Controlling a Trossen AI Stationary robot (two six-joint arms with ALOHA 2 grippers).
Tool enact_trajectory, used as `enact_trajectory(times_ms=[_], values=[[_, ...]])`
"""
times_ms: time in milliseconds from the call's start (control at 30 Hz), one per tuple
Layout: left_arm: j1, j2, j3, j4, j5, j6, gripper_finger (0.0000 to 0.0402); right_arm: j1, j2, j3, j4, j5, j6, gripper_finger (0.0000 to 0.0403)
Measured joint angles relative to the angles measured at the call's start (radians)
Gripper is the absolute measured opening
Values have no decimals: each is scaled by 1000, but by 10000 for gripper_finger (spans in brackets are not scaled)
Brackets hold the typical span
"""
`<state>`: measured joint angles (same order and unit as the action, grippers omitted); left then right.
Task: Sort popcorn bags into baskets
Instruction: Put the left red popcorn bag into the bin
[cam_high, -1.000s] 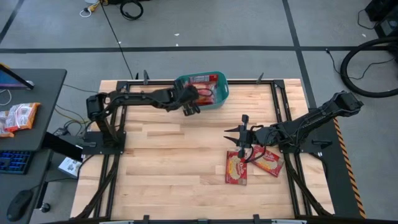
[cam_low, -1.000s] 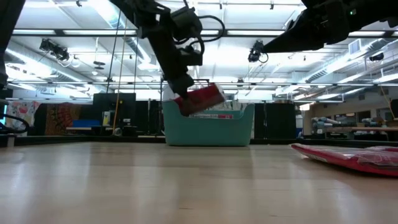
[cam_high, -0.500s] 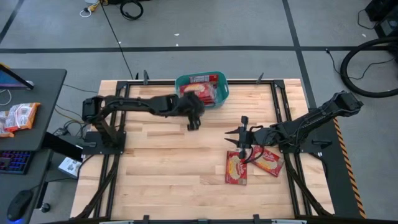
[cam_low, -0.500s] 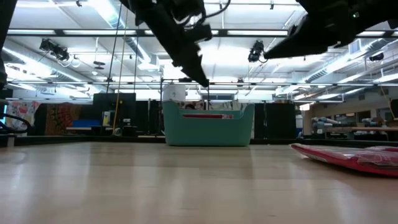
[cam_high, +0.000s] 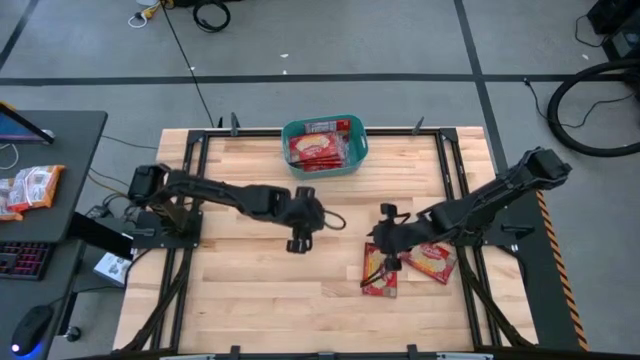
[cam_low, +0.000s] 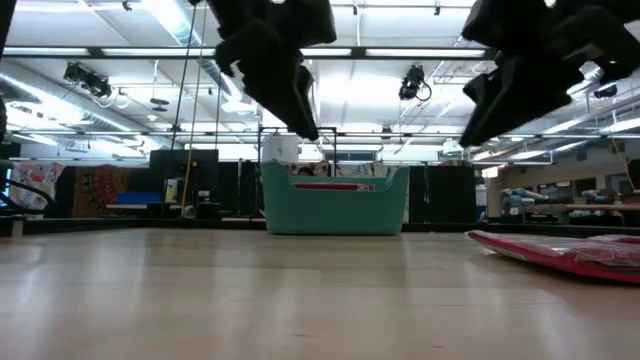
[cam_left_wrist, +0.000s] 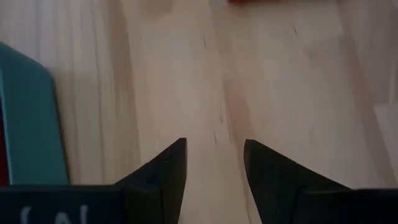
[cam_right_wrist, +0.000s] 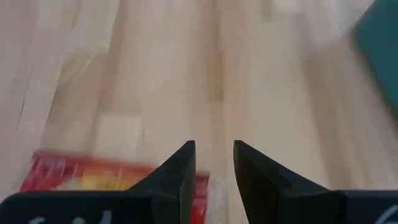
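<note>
The teal basket (cam_high: 364, 148) stands at the table's far edge with several red popcorn bags (cam_high: 318, 148) lying in it. Two more popcorn bags lie flat on the table's right part, one (cam_high: 378, 285) nearer the middle and one (cam_high: 434, 262) to its right. My left gripper (cam_high: 297, 243) hangs open over bare wood in the middle of the table, nearer than the basket. My right gripper (cam_high: 382, 262) is open above the far end of the left bag (cam_right_wrist: 93, 177), with nothing between its fingers.
Bare wood lies between the basket (cam_low: 335, 205) and the two loose bags (cam_low: 560, 250). Dark rails frame the table (cam_high: 250, 290). A desk with a keyboard and a red packet (cam_high: 30, 188) stands beyond the table's left edge.
My left gripper held a popcorn bag at the basket, opened and let it go into the basket. It has then drawn back toward the table's near edge, over the middle. My right gripper has moved toward the near edge and down over the left loose bag.
</note>
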<state>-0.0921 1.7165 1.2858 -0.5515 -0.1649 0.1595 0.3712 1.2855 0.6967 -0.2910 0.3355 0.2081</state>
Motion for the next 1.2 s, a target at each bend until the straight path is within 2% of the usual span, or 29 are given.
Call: enact_trajectory(times_ms=[333,500,667,833,1033,1200], values=[[-65,-4,-1,-69,-30,33,156,-27,253,325,-363,-209,-70,114],[-71,-6,-46,-27,-30,42,135,-32,332,434,-569,-316,-11,114],[-76,-24,-152,31,-39,34,121,-11,369,426,-716,-418,120,114],[-79,-74,-227,47,-66,12,116,10,387,358,-704,-477,215,114],[-91,-213,-287,71,-115,-29,116,17,403,287,-689,-492,294,114],[-98,-319,-318,72,-120,-86,116,16,430,268,-654,-490,285,114]])
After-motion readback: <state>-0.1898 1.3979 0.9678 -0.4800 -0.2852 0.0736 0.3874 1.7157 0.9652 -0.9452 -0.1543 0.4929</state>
